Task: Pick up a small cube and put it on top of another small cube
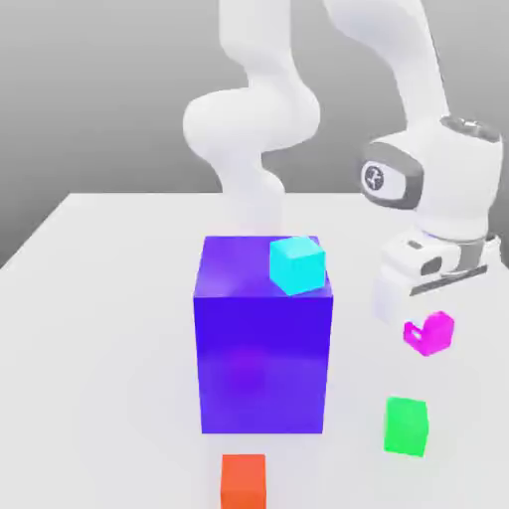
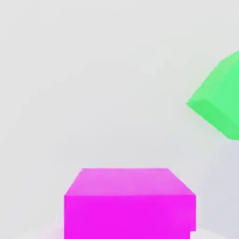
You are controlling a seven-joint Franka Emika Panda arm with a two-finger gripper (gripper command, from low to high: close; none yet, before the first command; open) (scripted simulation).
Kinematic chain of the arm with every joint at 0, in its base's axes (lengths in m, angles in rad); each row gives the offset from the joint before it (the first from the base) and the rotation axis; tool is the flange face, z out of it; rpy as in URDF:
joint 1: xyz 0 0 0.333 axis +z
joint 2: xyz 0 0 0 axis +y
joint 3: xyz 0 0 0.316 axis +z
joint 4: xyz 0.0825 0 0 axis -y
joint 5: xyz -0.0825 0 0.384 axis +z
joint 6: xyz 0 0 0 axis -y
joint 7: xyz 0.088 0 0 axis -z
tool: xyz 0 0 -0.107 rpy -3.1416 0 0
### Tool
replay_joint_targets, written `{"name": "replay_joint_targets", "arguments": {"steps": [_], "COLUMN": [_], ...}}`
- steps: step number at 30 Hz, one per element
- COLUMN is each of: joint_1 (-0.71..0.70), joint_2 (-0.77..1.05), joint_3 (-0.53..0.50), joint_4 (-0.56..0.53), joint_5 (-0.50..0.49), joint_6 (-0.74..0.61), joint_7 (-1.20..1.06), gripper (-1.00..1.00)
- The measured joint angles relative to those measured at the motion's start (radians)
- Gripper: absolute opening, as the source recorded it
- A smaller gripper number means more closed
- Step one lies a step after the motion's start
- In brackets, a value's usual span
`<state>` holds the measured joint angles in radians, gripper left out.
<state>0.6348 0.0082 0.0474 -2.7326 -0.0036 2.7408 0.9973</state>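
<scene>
The small magenta-pink cube [image 1: 433,335] sits just under the white hand at the exterior view's right. My gripper [image 1: 425,324] is shut on it, and a white finger covers part of its near face. The hand view has the same magenta cube [image 2: 130,200] very close up, with a green small cube [image 2: 219,100] lying on the table beyond it. In the exterior view the green cube [image 1: 407,425] rests in front of and below the held cube. I cannot tell whether the magenta cube touches the table.
A big blue-purple cube [image 1: 263,348] stands mid-table with a cyan small cube [image 1: 297,264] on its top at the front right corner. An orange-red cube [image 1: 244,480] lies by the front edge. The white table [image 1: 99,328] stretches to the exterior view's left.
</scene>
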Motion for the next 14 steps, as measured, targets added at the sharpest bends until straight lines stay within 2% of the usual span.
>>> {"name": "replay_joint_targets", "arguments": {"steps": [3, 6, 11, 12, 14], "joint_1": [-0.056, -0.147, -0.135, -0.136, -0.136], "joint_2": [0.007, 0.026, 0.183, 0.202, 0.202], "joint_3": [-0.073, -0.083, -0.072, -0.07, -0.07], "joint_4": [0.058, 0.109, 0.129, 0.13, 0.13], "joint_5": [0.003, 0.006, 0.015, 0.017, 0.017], "joint_6": [-0.05, -0.083, 0.053, 0.072, 0.072], "joint_7": [-0.041, -0.077, -0.091, -0.092, -0.092], "gripper": [-1.0, -1.0, -1.0, 1.0, 1.0]}}
